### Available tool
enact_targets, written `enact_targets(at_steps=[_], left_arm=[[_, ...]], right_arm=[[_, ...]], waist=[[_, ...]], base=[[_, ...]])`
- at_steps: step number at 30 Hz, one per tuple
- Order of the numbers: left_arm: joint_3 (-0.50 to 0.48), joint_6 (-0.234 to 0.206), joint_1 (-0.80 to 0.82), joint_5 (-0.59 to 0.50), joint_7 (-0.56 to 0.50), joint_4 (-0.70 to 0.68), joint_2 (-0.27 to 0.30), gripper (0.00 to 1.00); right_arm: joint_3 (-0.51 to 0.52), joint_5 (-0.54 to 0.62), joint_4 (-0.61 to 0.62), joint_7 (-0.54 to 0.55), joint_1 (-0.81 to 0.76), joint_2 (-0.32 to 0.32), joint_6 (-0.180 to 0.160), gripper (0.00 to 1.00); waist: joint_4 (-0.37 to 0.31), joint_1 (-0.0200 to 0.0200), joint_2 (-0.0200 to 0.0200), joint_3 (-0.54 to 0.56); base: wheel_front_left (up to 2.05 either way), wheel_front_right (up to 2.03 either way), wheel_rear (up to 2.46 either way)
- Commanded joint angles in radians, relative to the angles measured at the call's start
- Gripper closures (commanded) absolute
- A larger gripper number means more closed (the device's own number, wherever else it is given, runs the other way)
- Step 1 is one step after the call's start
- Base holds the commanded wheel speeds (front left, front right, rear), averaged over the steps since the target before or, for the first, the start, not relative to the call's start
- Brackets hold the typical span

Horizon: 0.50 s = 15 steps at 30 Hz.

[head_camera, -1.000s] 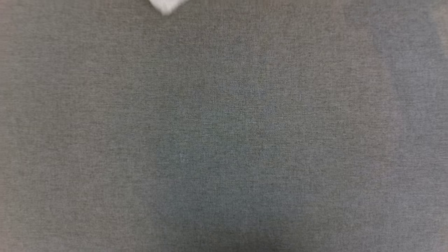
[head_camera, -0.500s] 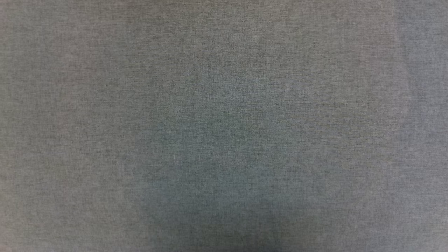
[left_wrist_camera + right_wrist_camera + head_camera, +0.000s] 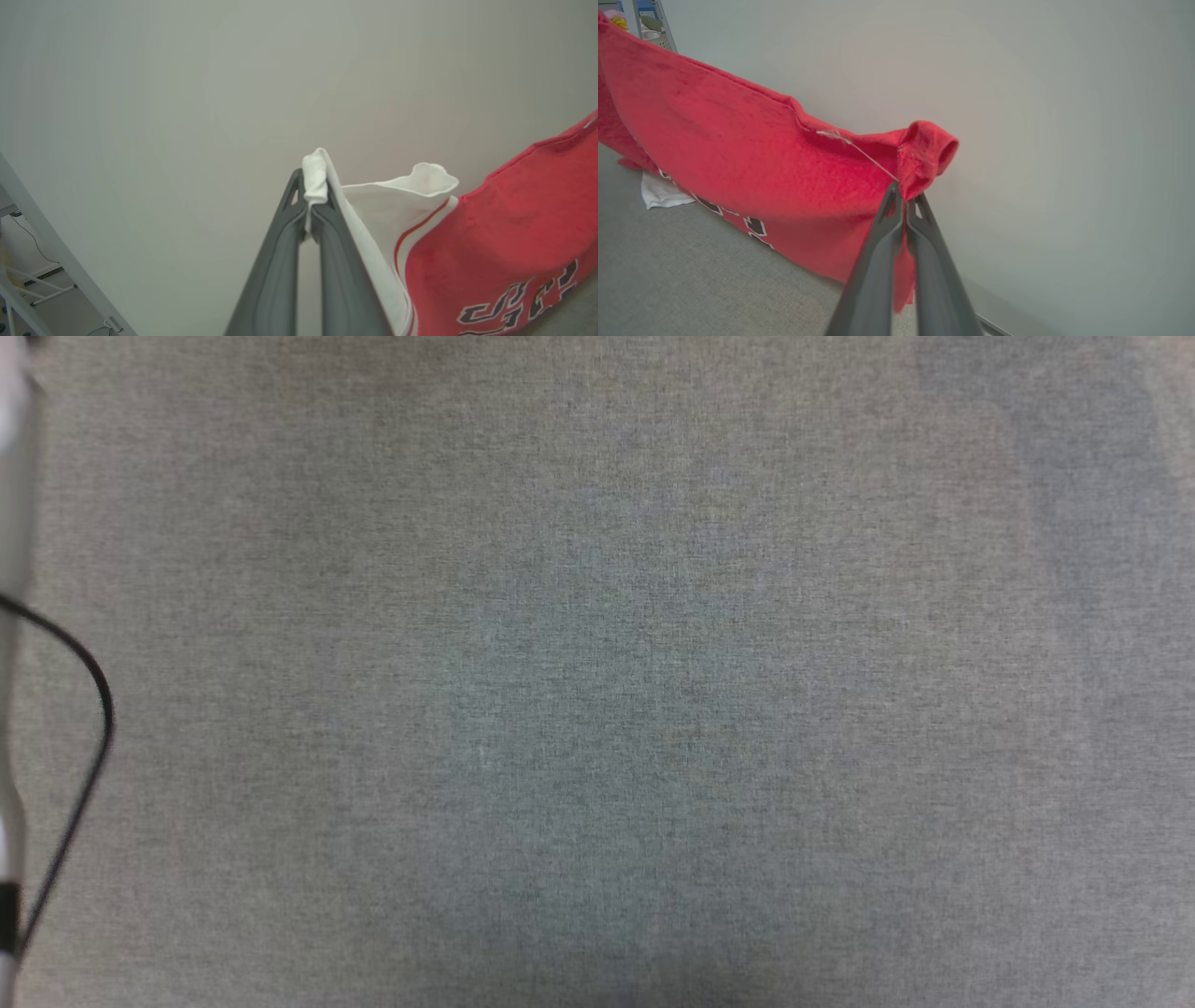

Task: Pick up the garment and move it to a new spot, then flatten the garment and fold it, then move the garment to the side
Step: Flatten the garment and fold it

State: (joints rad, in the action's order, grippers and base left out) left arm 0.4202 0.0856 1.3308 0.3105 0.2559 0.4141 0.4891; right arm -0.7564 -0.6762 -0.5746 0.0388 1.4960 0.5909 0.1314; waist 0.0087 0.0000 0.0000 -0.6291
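Cable (image 3: 107, 717) newly visible, garment (image 3: 514, 233) lettering cropped — unreadable

Red garment (image 3: 738, 154), white-sleeved, dark lettering across it, aloft and spread wide.

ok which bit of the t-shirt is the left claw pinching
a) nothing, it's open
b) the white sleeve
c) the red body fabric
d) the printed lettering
b: in the left wrist view the left claw is shut on a bunched fold of the white sleeve of the t-shirt.
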Motion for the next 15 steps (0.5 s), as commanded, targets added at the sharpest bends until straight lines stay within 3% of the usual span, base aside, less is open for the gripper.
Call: enact_targets(at_steps=[1, 15], left_arm=[[-0.005, -0.018, -0.084, 0.017, 0.005, -0.033, 0.009, 1.00], [-0.011, -0.148, -0.782, 0.086, 0.005, -0.320, 0.018, 1.00]], right_arm=[[-0.014, -0.022, 0.014, -0.017, -0.049, 0.010, -0.001, 1.00], [-0.137, -0.142, 0.143, -0.065, -0.494, 0.120, -0.001, 1.00]], waist=[[0.011, 0.0000, 0.0000, 0.044], [0.021, 0.0000, 0.0000, 0.267]], base=[[0.00, 0.00, 0.00], [0.00, 0.00, 0.00]])
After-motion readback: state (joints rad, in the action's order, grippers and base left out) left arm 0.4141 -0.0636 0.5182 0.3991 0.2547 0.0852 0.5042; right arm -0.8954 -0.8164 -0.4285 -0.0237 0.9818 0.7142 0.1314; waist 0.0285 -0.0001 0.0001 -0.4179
